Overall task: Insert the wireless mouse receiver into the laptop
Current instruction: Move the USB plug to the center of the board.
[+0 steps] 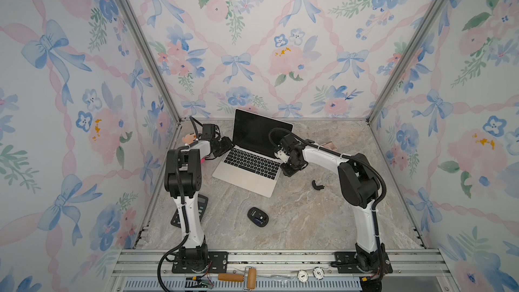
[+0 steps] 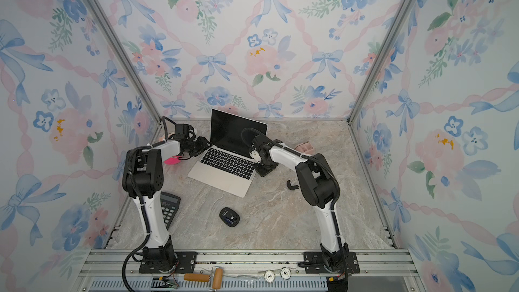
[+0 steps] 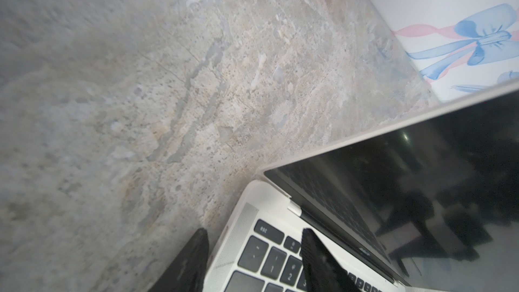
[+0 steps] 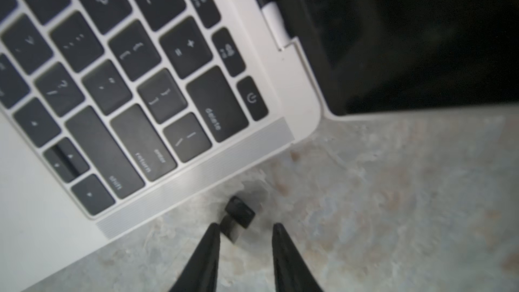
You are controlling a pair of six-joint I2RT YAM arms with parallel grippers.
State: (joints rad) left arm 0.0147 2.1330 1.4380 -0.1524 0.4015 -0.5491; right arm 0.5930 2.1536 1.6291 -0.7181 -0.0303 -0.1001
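The laptop (image 1: 247, 176) lies open and angled at the back of the table, its screen dark. The wireless mouse receiver (image 4: 238, 214), a tiny dark stub, shows only in the right wrist view. It lies just off the laptop's (image 4: 28, 206) right edge, near the return key. My right gripper (image 4: 245, 224) stands open around it, and one fingertip (image 4: 214, 227) touches the stub. My left gripper (image 3: 254, 231) is open astride the laptop's (image 3: 244, 220) rear left corner. One of its fingers is over the number keys and the other is outside the edge.
A black mouse (image 1: 257, 216) lies upside down at the table's middle front. Its curved cover piece (image 1: 317, 185) is to the right of the laptop. A dark calculator (image 1: 202, 206) sits behind the left arm, a pink item (image 2: 171, 160) under the left forearm, and a small brownish object (image 1: 328, 146) at the back right.
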